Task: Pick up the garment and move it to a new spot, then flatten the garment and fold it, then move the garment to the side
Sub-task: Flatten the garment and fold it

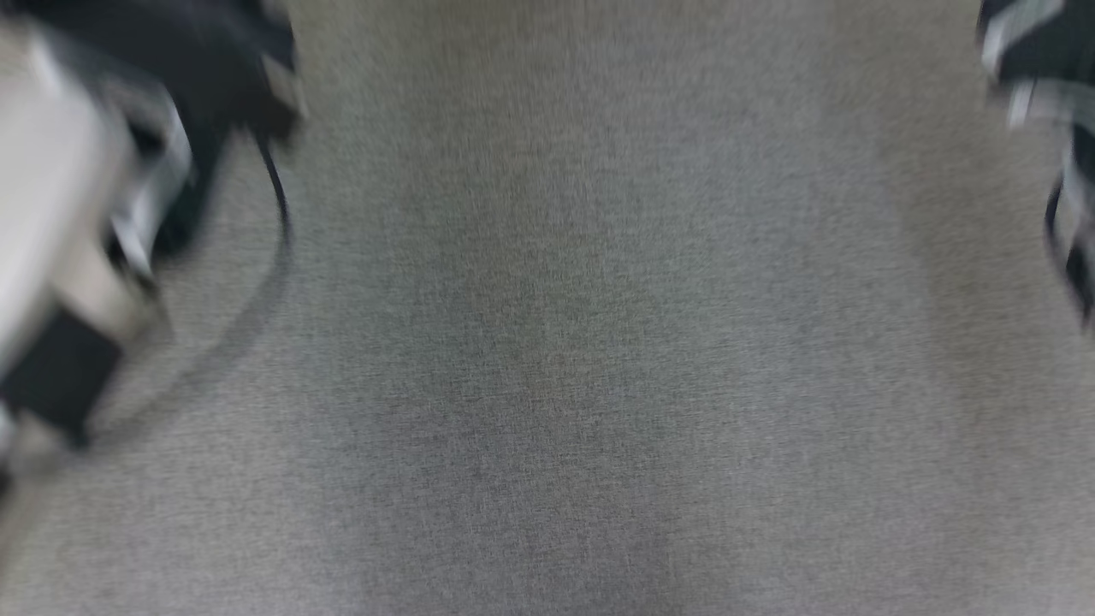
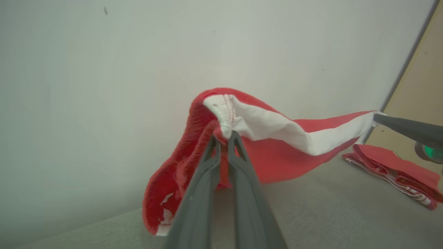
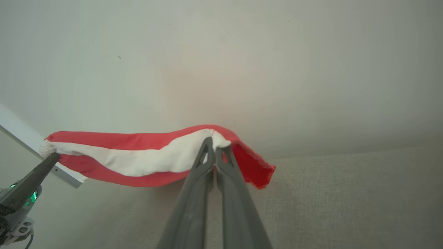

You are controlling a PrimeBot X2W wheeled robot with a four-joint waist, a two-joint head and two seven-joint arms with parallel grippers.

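Observation:
The garment (image 2: 270, 138) is red with a white band, and it hangs stretched between my two grippers above a grey fabric surface. In the left wrist view my left gripper (image 2: 224, 135) is shut on one white-hemmed corner, and the right gripper's fingers (image 2: 408, 128) hold the far corner. In the right wrist view my right gripper (image 3: 215, 142) is shut on the garment (image 3: 138, 159) at its white edge, and the left gripper's fingers (image 3: 31, 183) pinch the other end. The head view is blurred, with my left arm (image 1: 77, 239) at the left edge and my right arm (image 1: 1052, 103) at the upper right.
A second red cloth (image 2: 394, 173), folded, lies on the grey surface (image 2: 328, 214) at the right of the left wrist view. A pale wall (image 2: 138, 69) stands behind. The grey surface (image 1: 565, 342) spreads between both arms in the head view.

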